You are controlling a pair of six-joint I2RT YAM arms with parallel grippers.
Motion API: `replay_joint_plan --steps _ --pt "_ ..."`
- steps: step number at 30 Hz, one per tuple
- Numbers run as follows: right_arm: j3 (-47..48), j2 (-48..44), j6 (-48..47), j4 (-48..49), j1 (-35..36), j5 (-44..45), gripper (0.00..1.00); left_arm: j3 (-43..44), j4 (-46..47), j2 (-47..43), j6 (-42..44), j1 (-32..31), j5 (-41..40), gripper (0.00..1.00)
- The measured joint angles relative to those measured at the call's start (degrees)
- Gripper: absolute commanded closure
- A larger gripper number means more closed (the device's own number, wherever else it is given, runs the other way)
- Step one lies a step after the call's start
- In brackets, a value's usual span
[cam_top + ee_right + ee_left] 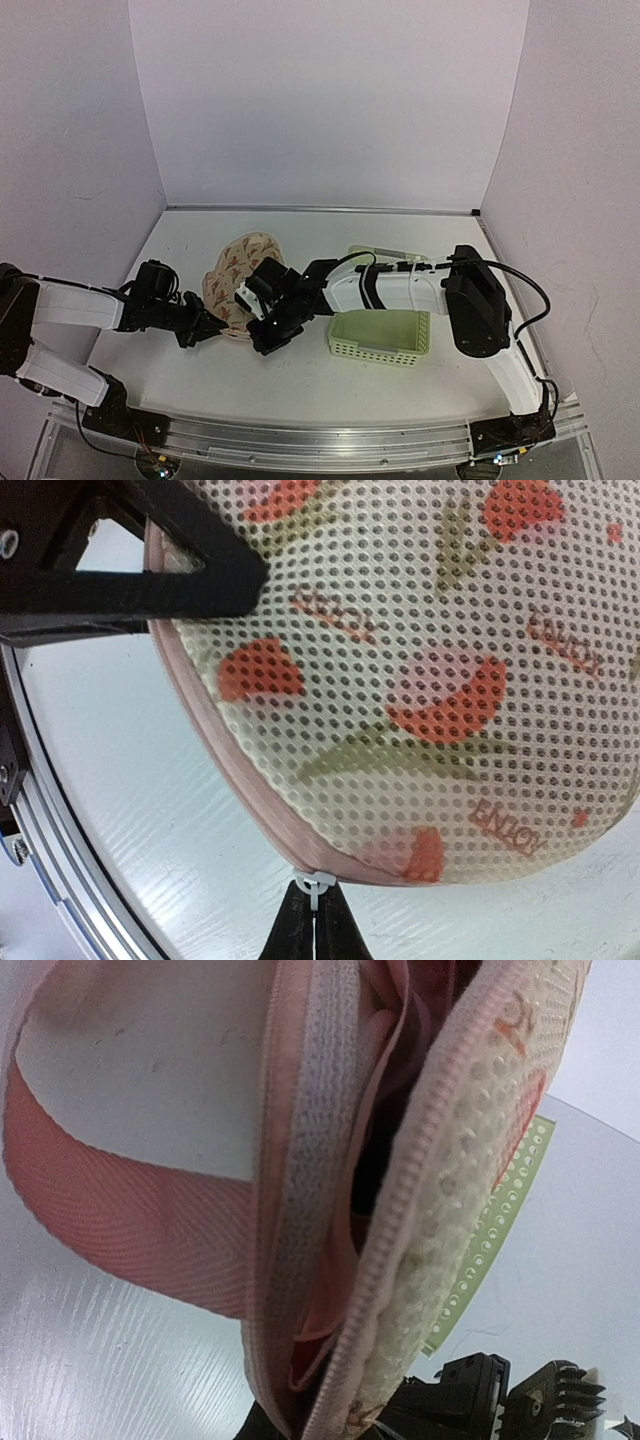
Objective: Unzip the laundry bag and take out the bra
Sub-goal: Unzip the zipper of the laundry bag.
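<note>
left arm: comes in from the left edge of the counter (300, 390). The left gripper (205, 330) is at the near-left rim of the laundry bag (240, 265).
left fingers: partly hidden by the bag, but clamped, most likely on its rim. The wrist cam is filled by the bag rim.
bag position: left of centre on the counter, about midway between near and far edges. It is tipped up rather than lying flat on its dome.
bag axis: long axis runs roughly near edge to far edge, leaning slightly toward the far right corner.
zip: partly open. The left wrist view shows the two rims parted, zip teeth (400, 1220) on the right rim and a pink strap (110, 1230) looping off to the left.
contents: pink fabric (390, 1020) shows in the gap. Probably the bra, not confirmed.
right fingers: the right gripper (315, 910) has its fingers pressed together, pinching the white pull loop (315, 885) at the lowest point of the rim.
right arm: reaches across from the right edge, ending at the bag's near end.
basket: pale green basket (380, 348) sits right of the bag under the right forearm, not touching the bag.
key relation: the pull is at the near end and the bag body lies away from the right fingers toward the far edge. Remaining closed zip has to be run along the rim curve.
nearer arm: both are at the bag. The right has the pull, the left looks placed to brace.
step: unzipping under way, bra not out yet.
</note>
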Motion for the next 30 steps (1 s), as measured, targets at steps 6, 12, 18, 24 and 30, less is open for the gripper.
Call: replay_joint_plan --steps 6,12,18,24,30 --pt "-5.03 -3.08 -3.45 0.85 -0.04 1.62 1.0 2.69 -5.11 -0.2 5.95 1.77 3.13 1.0" --pt "-7.93 -5.57 -9.51 1.73 -0.04 3.96 1.0 5.7 -12.02 -0.28 13.86 4.85 6.78 1.0" --pt "-8.79 -7.06 -14.47 1.42 -0.28 5.27 1.0 7.37 -16.5 -0.94 19.54 6.05 9.29 1.0" --pt "-8.35 -7.06 -16.79 -0.81 -1.97 5.2 1.0 7.48 -18.47 -1.62 22.53 6.38 10.03 1.0" --pt "-5.99 -6.97 -17.79 -3.48 -5.16 4.37 1.0 7.76 -18.69 -2.49 24.0 6.49 10.34 1.0"
